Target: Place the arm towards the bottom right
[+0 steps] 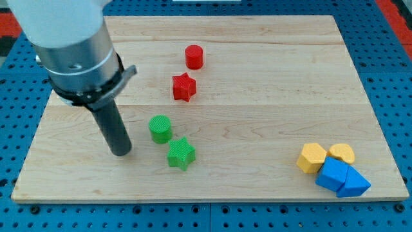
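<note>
My tip (121, 152) rests on the wooden board (257, 77) at the view's lower left. A green cylinder (160, 128) stands just right of the tip, and a green star (181, 154) lies a little further right and lower. A red cylinder (194, 57) and a red star (183, 87) lie above them, near the view's top centre. In the bottom right corner sit a yellow hexagon (312, 158), a yellow heart (342, 153), a blue block (332, 174) and a blue wedge-like block (353, 182), all touching. The tip touches no block.
The arm's large grey and white body (67, 45) covers the board's top left corner. The board lies on a blue perforated table (393, 77).
</note>
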